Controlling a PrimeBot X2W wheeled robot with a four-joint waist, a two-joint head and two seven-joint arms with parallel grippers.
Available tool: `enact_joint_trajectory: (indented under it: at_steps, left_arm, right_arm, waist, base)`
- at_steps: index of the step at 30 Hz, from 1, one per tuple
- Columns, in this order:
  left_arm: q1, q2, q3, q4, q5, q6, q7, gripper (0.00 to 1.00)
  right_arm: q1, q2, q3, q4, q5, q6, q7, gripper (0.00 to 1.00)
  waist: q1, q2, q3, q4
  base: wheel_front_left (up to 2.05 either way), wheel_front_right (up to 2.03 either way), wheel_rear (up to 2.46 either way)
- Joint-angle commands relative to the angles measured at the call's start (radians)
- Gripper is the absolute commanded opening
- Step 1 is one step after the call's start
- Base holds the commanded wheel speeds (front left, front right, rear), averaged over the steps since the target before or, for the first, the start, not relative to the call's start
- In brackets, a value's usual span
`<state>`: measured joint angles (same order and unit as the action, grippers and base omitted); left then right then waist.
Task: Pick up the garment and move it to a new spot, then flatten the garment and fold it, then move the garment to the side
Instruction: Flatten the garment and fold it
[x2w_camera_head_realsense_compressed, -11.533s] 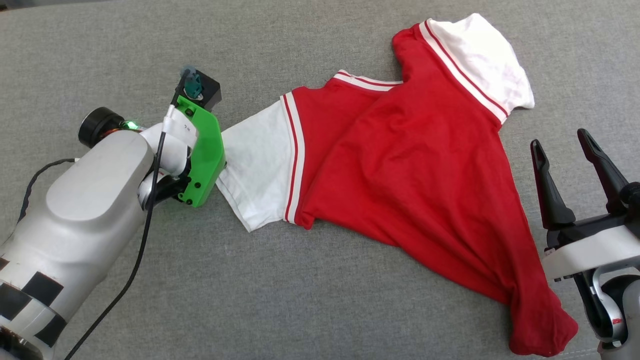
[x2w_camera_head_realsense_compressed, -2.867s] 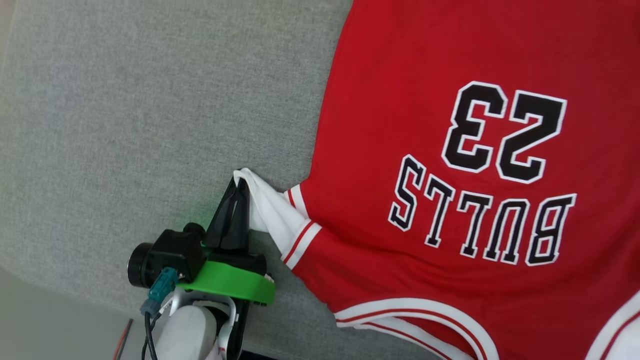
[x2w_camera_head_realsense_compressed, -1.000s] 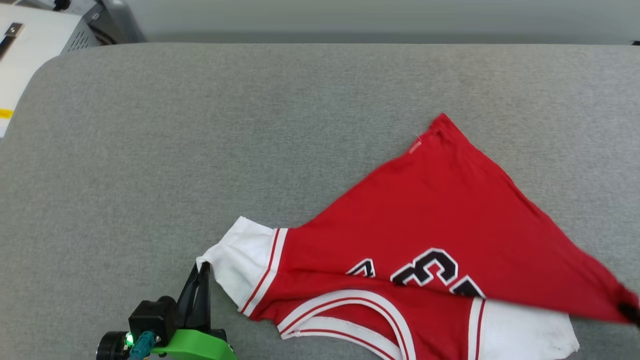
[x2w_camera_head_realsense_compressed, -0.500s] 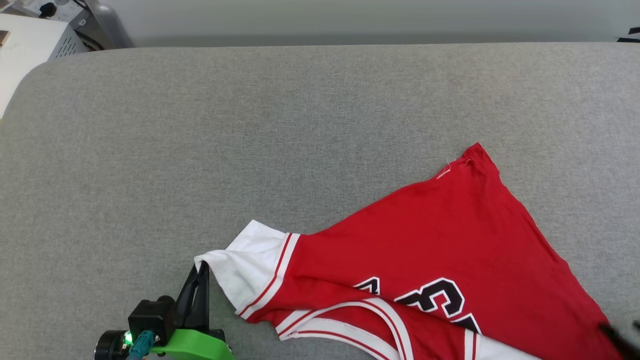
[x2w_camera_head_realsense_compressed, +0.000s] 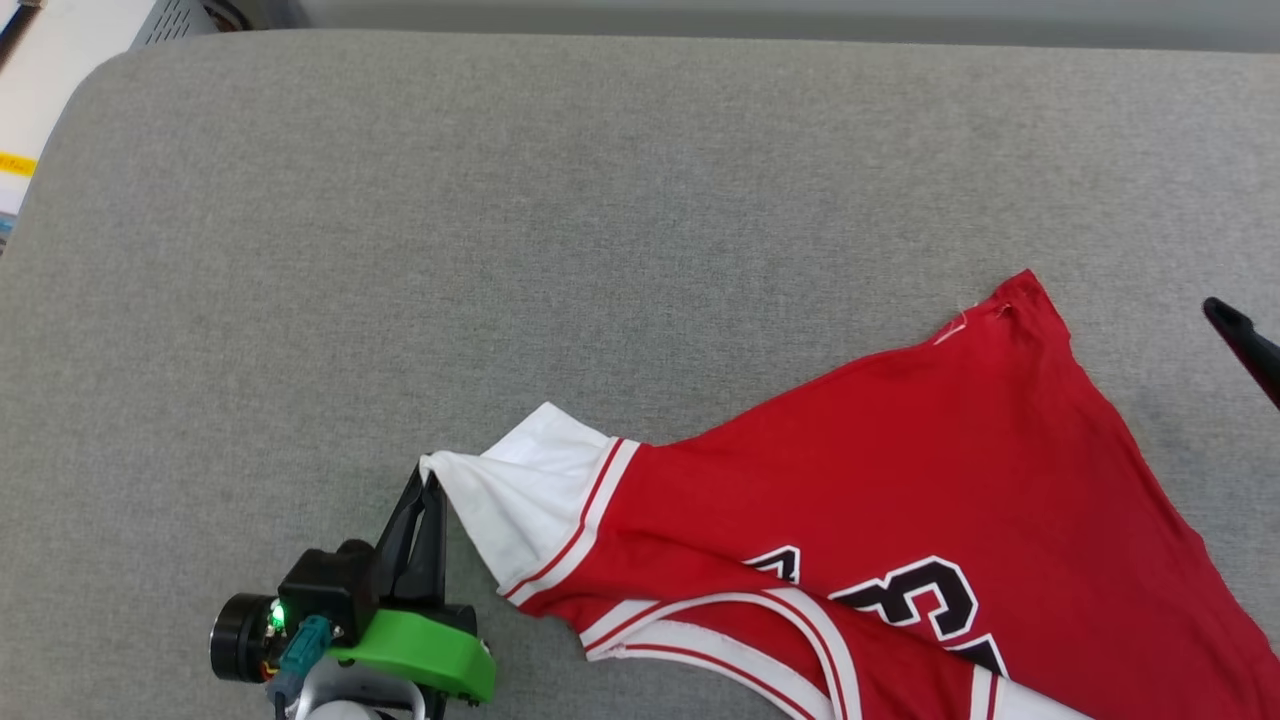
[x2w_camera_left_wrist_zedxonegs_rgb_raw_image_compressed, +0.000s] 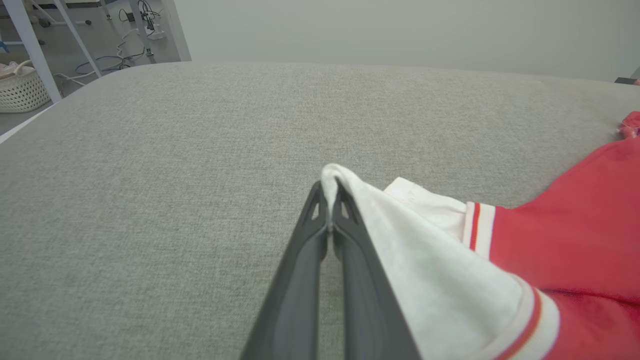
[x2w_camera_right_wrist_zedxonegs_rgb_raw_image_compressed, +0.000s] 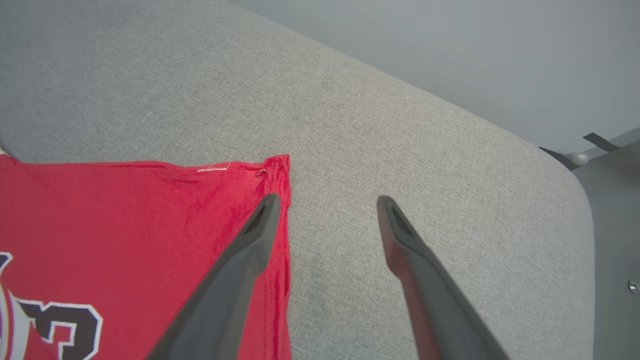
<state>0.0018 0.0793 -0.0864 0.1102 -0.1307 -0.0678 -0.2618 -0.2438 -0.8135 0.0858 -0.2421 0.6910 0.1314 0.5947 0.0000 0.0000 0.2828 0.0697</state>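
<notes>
The garment (x2w_camera_head_realsense_compressed: 900, 480), a red jersey with white sleeves and black printed numerals, lies on the grey surface at the lower right of the head view. My left gripper (x2w_camera_head_realsense_compressed: 428, 478) is shut on the tip of its white sleeve (x2w_camera_left_wrist_zedxonegs_rgb_raw_image_compressed: 400, 235), which drapes over the right finger in the left wrist view. My right gripper (x2w_camera_right_wrist_zedxonegs_rgb_raw_image_compressed: 325, 202) stands open above the surface, nothing between its fingers, just right of the garment's red hem corner (x2w_camera_right_wrist_zedxonegs_rgb_raw_image_compressed: 277, 165). One dark fingertip (x2w_camera_head_realsense_compressed: 1235, 330) of it shows at the head view's right edge.
The grey padded surface (x2w_camera_head_realsense_compressed: 500, 250) stretches wide to the left and far side. Its rounded edge runs along the top. A white basket (x2w_camera_left_wrist_zedxonegs_rgb_raw_image_compressed: 20, 90) and metal legs stand on the floor beyond the far left corner.
My right gripper opened and let go of the red hem, then moved toward its far corner. The hem now lies flat. The left gripper still holds the sleeve; the camera shifted slightly.
</notes>
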Motion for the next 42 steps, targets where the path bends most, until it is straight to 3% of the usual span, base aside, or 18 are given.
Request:
enact_joint_trajectory:
  at_steps: [1,3,4,6,15,21,22,23,33,42]
  left_arm:
    - [-0.027,-0.007,-0.005,-0.008,0.013,-0.006,0.0,0.0]
    - [-0.04,-0.01,-0.012,-0.013,0.013,-0.006,0.0,0.0]
    - [-0.057,-0.014,-0.024,-0.022,0.014,-0.006,0.0,0.0]
    - [-0.066,-0.017,-0.033,-0.027,0.014,-0.005,0.0,0.0]
    - [-0.107,-0.025,-0.061,-0.039,0.009,0.002,0.0,0.0]
    - [-0.118,-0.027,-0.074,-0.034,0.004,0.009,0.0,0.0]
    - [-0.118,-0.027,-0.073,-0.033,0.003,0.011,0.0,0.0]
    - [-0.117,-0.027,-0.072,-0.032,0.002,0.013,0.0,0.0]
    - [-0.094,-0.028,-0.058,-0.03,0.011,0.015,0.0,0.0]
    - [-0.102,0.016,-0.024,-0.103,0.032,0.002,0.0,0.0]
  right_arm:
    - [-0.056,-0.007,0.048,0.019,0.009,-0.001,0.047,1.0]
    - [-0.126,-0.015,0.124,0.055,0.024,-0.001,0.115,1.0]
    - [-0.217,-0.018,0.217,0.125,0.039,-0.001,0.191,1.0]
    - [-0.274,-0.015,0.275,0.18,0.033,-0.001,0.219,1.0]
    - [-0.428,0.039,0.453,0.415,0.033,-0.001,0.206,1.0]
    - [-0.415,0.015,0.626,0.5,0.058,-0.001,0.205,1.0]
    - [-0.416,0.01,0.643,0.505,0.072,-0.001,0.196,0.53]
    - [-0.419,0.008,0.655,0.507,0.081,-0.001,0.185,0.0]
    - [-0.439,-0.029,0.651,0.477,0.167,-0.001,-0.015,0.0]
    - [-0.39,-0.075,0.556,0.356,0.206,-0.001,-0.199,0.0]
  waist:
    - [0.0,0.0,0.045,0.04]
    - [0.0,0.0,0.061,0.053]
    - [0.0,0.0,0.084,0.072]
    - [0.0,0.0,0.099,0.082]
    - [0.0,0.0,0.165,0.12]
    - [0.0,0.0,0.177,0.13]
    - [0.0,0.0,0.175,0.129]
    - [0.0,0.0,0.172,0.127]
    - [0.0,0.0,0.084,0.09]
    - [0.0,0.0,-0.018,0.032]
  base:
    - [0.0,0.0,0.0]
    - [0.0,0.0,0.0]
    - [0.0,0.0,0.0]
    - [0.0,0.0,0.0]
    - [0.0,0.0,0.0]
    - [0.0,0.0,0.0]
    - [0.0,0.0,0.0]
    - [0.0,0.0,0.0]
    - [0.0,0.0,0.0]
    - [0.0,0.0,0.0]
